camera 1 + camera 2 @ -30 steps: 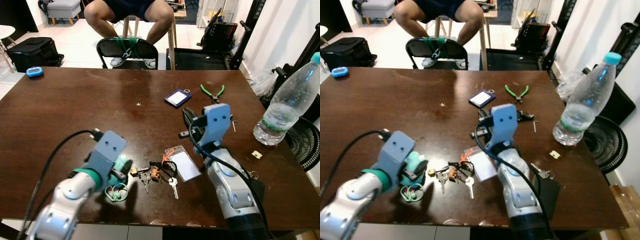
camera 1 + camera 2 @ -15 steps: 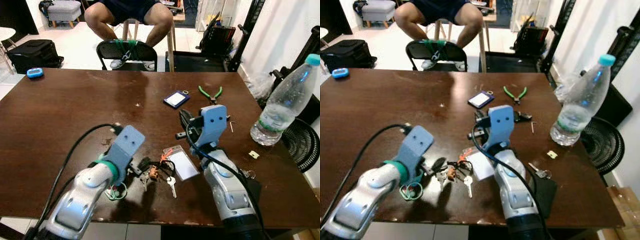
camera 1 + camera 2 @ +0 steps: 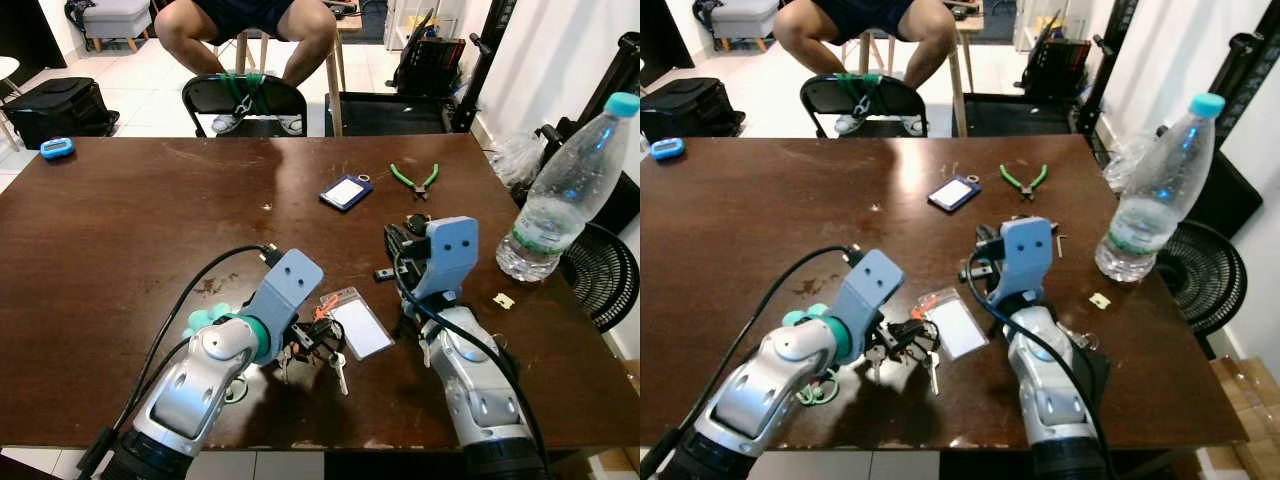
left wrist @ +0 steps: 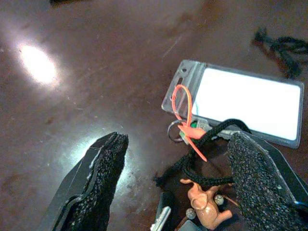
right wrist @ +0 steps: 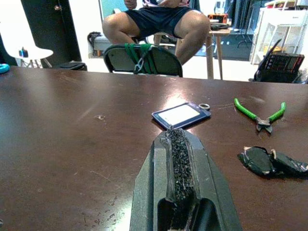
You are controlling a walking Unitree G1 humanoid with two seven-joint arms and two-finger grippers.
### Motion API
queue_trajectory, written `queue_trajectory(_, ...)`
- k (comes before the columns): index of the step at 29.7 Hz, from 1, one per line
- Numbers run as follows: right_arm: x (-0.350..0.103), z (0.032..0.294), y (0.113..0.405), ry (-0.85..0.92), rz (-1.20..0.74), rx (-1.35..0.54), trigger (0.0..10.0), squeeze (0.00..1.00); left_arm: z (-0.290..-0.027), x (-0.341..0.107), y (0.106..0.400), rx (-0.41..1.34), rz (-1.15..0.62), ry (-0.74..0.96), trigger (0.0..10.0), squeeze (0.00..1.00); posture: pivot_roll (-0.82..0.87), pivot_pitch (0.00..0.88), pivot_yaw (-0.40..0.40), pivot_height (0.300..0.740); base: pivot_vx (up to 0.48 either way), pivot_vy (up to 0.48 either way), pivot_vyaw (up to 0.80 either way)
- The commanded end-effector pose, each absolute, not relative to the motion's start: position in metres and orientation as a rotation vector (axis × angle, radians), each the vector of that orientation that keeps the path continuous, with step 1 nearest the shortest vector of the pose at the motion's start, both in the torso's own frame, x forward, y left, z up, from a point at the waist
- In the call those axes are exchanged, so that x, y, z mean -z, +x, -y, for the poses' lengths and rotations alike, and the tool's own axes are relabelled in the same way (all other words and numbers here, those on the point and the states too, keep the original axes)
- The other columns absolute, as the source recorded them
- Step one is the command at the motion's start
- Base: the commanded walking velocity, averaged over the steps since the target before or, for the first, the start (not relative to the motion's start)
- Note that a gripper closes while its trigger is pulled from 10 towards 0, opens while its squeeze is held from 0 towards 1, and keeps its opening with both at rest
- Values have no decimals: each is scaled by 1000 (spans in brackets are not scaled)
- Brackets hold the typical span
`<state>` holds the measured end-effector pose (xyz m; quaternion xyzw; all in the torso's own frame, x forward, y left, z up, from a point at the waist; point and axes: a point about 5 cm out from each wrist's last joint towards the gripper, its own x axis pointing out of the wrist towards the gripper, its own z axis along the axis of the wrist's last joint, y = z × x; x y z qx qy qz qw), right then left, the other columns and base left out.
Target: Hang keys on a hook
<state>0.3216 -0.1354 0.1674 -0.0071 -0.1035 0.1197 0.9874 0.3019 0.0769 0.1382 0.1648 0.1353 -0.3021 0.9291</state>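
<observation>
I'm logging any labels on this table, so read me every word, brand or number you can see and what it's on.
None can be read.
Bottle label: print too small and blurred.
Clear badge holder: white insert looks blank.
Blue card holder: pale face, no legible text.
Keys: any stamping too small to tell.
</observation>
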Motion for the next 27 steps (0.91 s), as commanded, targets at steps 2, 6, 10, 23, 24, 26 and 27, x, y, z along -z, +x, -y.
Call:
queue_trajectory(2, -165, 133, 320, -12, 197, -245, 10000, 0, -74, -132, 301, 634, -301, 342, 10000, 0, -124, 41, 113, 740, 0, 0, 0)
queue_trajectory(6, -166, 132, 320, -9, 197, -245, 10000, 0, -71, -129, 300, 647, -307, 346, 10000, 0, -124, 42, 115, 740, 0, 0, 0)
queue_trajectory(10, -166, 132, 320, -7, 197, -243, 10000, 0, -71, -125, 299, 646, -317, 349, 10000, 0, -124, 44, 116, 740, 0, 0, 0)
queue_trajectory(23, -165, 131, 319, 0, 192, -242, 10000, 0, -81, -118, 301, 587, -336, 349, 7569, 0, -117, 50, 116, 740, 0, 0, 0)
queue_trajectory(24, -165, 131, 319, 0, 191, -242, 10000, 0, -82, -118, 302, 586, -336, 350, 6824, 0, -112, 52, 114, 740, 0, 0, 0)
queue_trajectory(26, -163, 131, 319, 3, 181, -238, 10000, 0, -83, -118, 302, 575, -341, 346, 6902, 0, -104, 57, 112, 740, 0, 0, 0)
queue_trajectory(27, -163, 131, 319, 3, 181, -238, 10000, 0, -83, -118, 302, 575, -341, 346, 6902, 0, -104, 57, 112, 740, 0, 0, 0)
